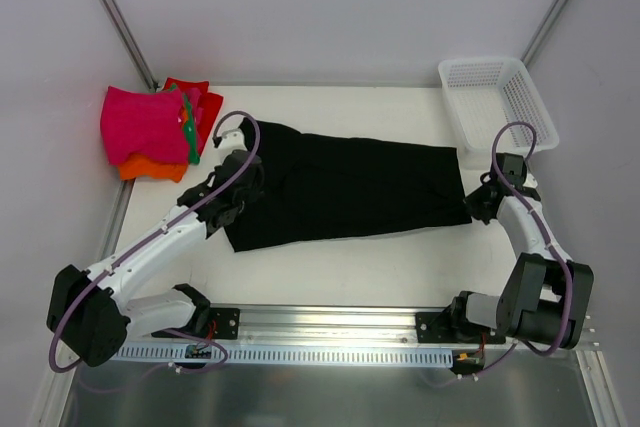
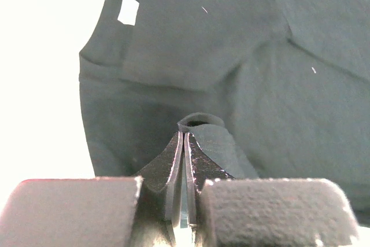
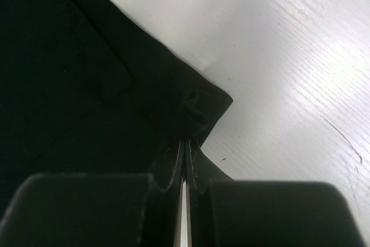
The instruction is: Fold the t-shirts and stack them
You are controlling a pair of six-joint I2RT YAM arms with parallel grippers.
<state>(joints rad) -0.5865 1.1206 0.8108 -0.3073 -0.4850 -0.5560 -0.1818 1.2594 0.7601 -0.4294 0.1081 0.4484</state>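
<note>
**Black tee laid out, both pincers clamped on it**

Your black t-shirt (image 1: 350, 187) is lying across the middle of the desk (image 1: 350, 272), with the long way running left to right like a wide dark strip. In the left wrist view you can see layers of it folded over each other. The little white neck label (image 2: 128, 11) shows toward the far left of the cloth.

Your left pincer (image 2: 184, 138) is closed tight on the shirt's left end. The fingers are pressed together, and a small loop of black fabric is bunched up right at the tips.

Same deal for your right pincer (image 3: 186, 142) at the other end. Its jaws are squeezed together on the near right corner of the shirt. The cloth puckers at the tips, and there's bare white desk just to the right of it.

From the top view, both arms reach in from the near edge, one at each end. The fabric between them lies pretty flat on the desk.

Over at the far left corner sits the pile of folded shirts (image 1: 150, 132). There's pink on top, orange poking out underneath on the near side, red behind, and a sliver of green along the right edge. The pile is near the black shirt's left end but not touching it.

The white mesh basket (image 1: 500, 97) is at the far right corner, just beyond the shirt's right end. Can't tell if its near corner touches the cloth.
</note>
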